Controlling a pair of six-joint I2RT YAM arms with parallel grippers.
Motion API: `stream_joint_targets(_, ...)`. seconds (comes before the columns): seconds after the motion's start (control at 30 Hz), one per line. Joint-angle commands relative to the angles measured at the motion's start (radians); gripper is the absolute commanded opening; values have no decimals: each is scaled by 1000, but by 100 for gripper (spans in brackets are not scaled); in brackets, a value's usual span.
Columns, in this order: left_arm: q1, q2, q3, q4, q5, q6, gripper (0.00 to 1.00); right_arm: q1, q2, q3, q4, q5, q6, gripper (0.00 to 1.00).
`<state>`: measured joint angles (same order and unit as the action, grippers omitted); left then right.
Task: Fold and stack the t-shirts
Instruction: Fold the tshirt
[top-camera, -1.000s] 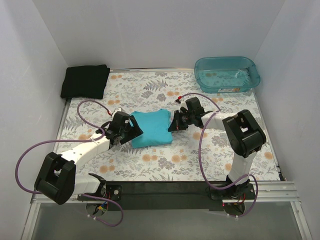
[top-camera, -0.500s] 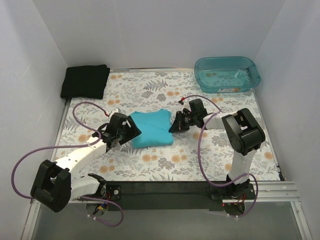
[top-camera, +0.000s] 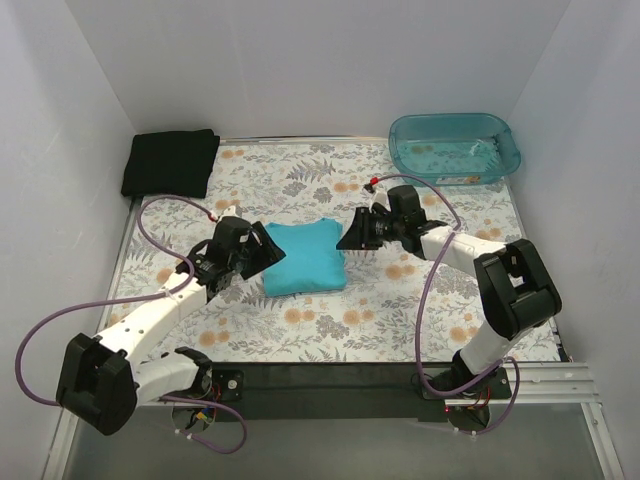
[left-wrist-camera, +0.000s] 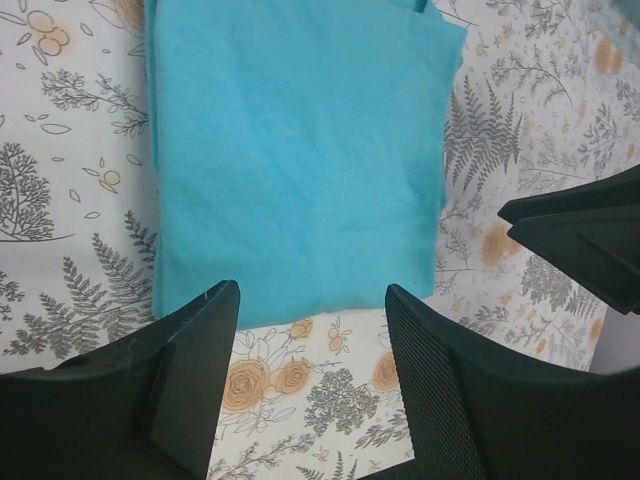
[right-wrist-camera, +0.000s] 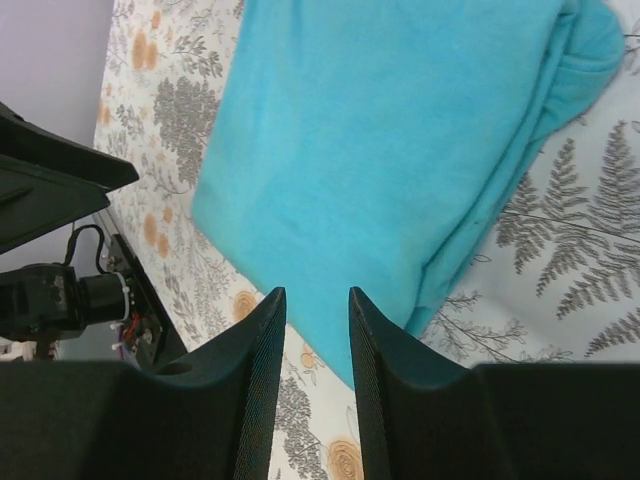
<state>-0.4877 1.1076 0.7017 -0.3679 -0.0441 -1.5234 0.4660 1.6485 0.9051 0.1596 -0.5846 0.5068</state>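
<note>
Floral tabletop (top-camera: 330, 330), folded teal shirt (top-camera: 303, 257) between left hand (top-camera: 270, 250) and right hand (top-camera: 348, 243), both apart, black shirt (top-camera: 170, 162), tub (top-camera: 450, 172) behind

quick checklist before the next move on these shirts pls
1. Teal shirt folded: ok, a neat rectangle mid-table.
2. Left fingers free of cloth: ok, open at the teal shirt's edge, nothing between them.
3. Right fingers free of cloth: ok, a narrow gap, nothing pinched.
4. Black shirt folded: ok, at the far-left corner.
5. Shirts stacked: not ok, they lie well apart.
6. Tub out of the way: ok, at the far-right corner.
</note>
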Motion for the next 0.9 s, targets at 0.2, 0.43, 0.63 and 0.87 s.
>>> stream_joint_targets(0.2,-5,129,47,44,134,35,39,154,95,80,124,-162,117,32)
stream_joint_targets(0.43,-3,244,-50,80,58,-1,20,174,287,51,204,-190,125,30)
stream_joint_targets(0.63,37,347,-126,66,16,-41,13,74,366,-72,264,-178,144,26)
stream_joint_targets(0.87,35,206,-94,12,33,-37,25,54,220,-106,265,-202,151,25)
